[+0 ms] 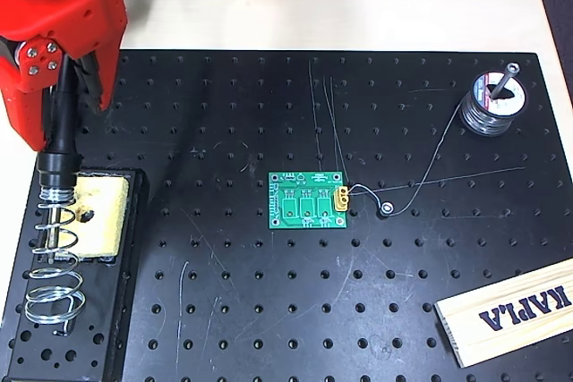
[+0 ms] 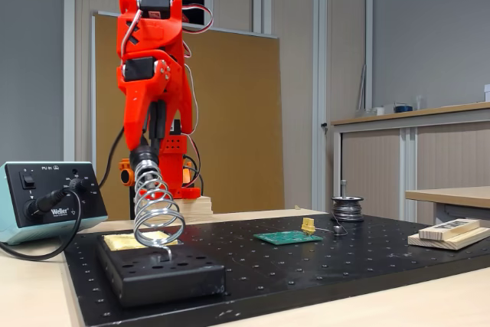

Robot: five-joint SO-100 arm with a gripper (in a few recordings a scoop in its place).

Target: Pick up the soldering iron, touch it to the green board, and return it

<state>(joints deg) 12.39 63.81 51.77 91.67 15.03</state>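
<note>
The red gripper is part open around the soldering iron, apparently still seated in the spiral holder at the left of the black plate, well apart from the green board lying mid-plate.

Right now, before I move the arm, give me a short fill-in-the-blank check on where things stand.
1. The red two-finger gripper is part open around the black pen-shaped soldering iron, whose tip sits inside the silver ____ holder.
2. The small square green circuit board has a ____ connector on its edge.
3. The pale wooden block is printed ____.

Missing: spiral wire; yellow; KAPLA
</note>
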